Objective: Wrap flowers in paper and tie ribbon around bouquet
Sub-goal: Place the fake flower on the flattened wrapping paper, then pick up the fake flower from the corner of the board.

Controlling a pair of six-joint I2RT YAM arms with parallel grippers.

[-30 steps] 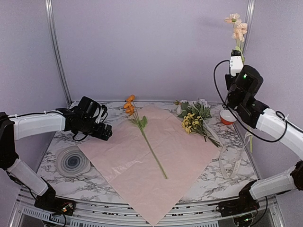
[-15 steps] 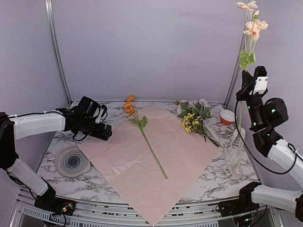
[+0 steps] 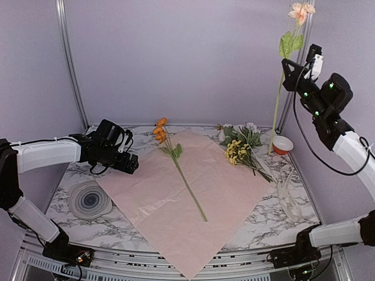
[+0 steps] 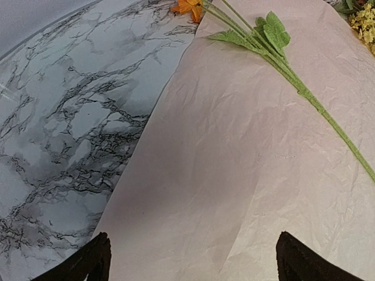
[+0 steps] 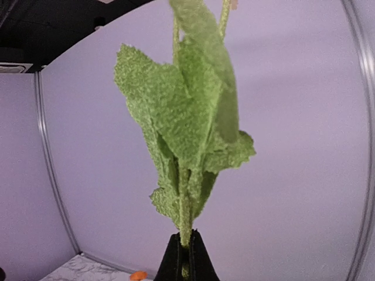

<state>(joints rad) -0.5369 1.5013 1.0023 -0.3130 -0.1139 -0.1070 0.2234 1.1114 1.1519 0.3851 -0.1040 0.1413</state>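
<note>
The pink paper [image 3: 193, 193] lies flat on the marble table, and one orange flower [image 3: 160, 131] rests on it with its stem [image 4: 296, 82] running diagonally. More flowers [image 3: 239, 146], yellow and whitish, lie at the paper's far right corner. High at the right, my right gripper [image 3: 286, 65] is shut on the stem of a pale peach flower [image 3: 300, 10]. Its green leaves [image 5: 181, 134] rise just above the shut gripper [image 5: 187, 254]. My left gripper [image 3: 130, 165] hovers open over the paper's left edge [image 4: 176, 175] with nothing between its fingers. The ribbon [image 3: 287, 196] lies at the right.
A red-and-white bowl [image 3: 282, 144] stands at the back right, just right of the hanging stem's lower end. A round grey ringed disc [image 3: 89, 200] sits at the front left. Metal frame posts [image 3: 69, 58] rise at both back corners.
My right arm has swung the peach flower up, back and leftward, so its stem now hangs just left of the bowl. The left arm has not moved.
</note>
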